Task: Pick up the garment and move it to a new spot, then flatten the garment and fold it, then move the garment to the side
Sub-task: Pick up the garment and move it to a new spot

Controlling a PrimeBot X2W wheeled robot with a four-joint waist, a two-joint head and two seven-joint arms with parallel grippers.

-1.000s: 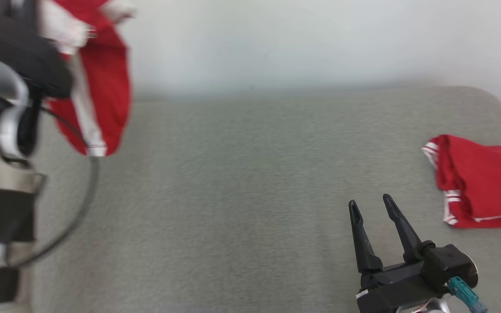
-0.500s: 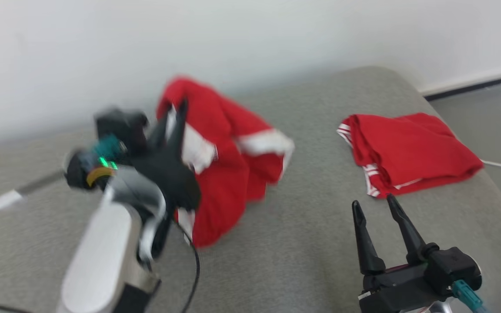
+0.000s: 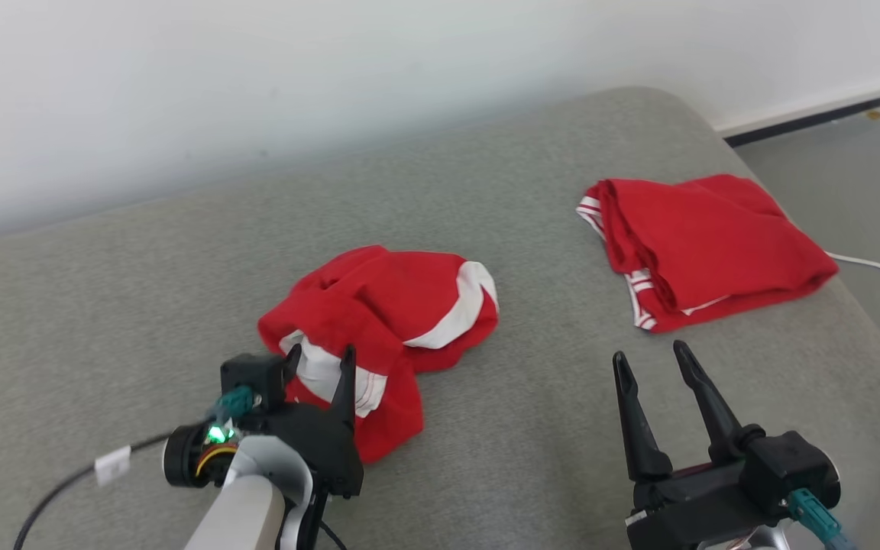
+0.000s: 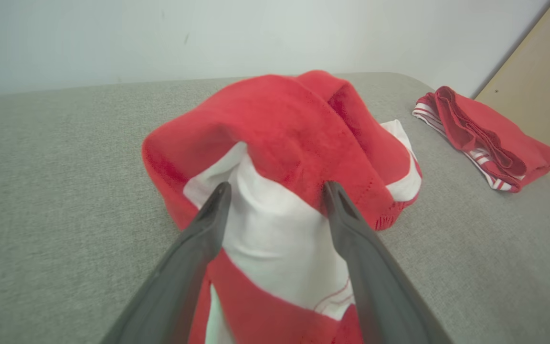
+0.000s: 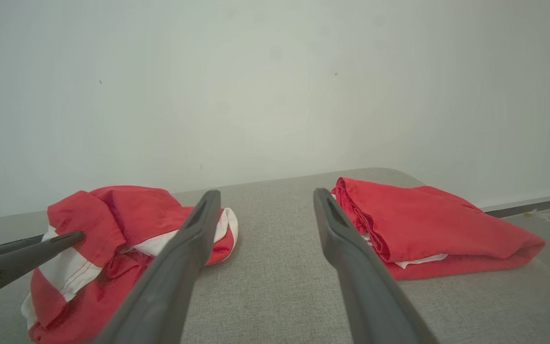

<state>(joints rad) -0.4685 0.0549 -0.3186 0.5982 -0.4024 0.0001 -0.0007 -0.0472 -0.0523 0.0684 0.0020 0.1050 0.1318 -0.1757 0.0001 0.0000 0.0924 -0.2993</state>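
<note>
newbie_ops: So that grey cushion (image 3: 524, 458) up against the pale wall (image 3: 257, 76) is the whole workspace? Where's everything sitting, left to right?

benchrat: Pretty much. Furthest left you've got your left arm's own black cable (image 3: 73, 478) with a white tag (image 3: 113, 464), running above the cushion near its front edge. Next over is your left gripper (image 3: 320, 351), low down and left of the middle, fingers spread wide. From the left wrist view, a white band (image 4: 265, 224) of the crumpled garment (image 3: 386, 298) bulges up between them. Both tips touch cloth, but I can't see anything pinched tight. The garment itself is a red heap with white bands, lying on the cushion a bit left of centre, just beyond that gripper.

newbie_ops: And my right side?

benchrat: Your right gripper (image 3: 648, 351) is near the front edge, right of centre. Its jaws are wide too, with just bare grey fabric between the fingers, and it's well apart from the heap. Past it, toward the far right corner, there's a folded garment (image 3: 707, 237). That one's also red, with thin white stripes at the hem, and it lies flat close to the right edge. Off the cushion on the right you can see grey floor (image 3: 829, 160) with a thin white cord (image 3: 879, 267) running across it.
</note>
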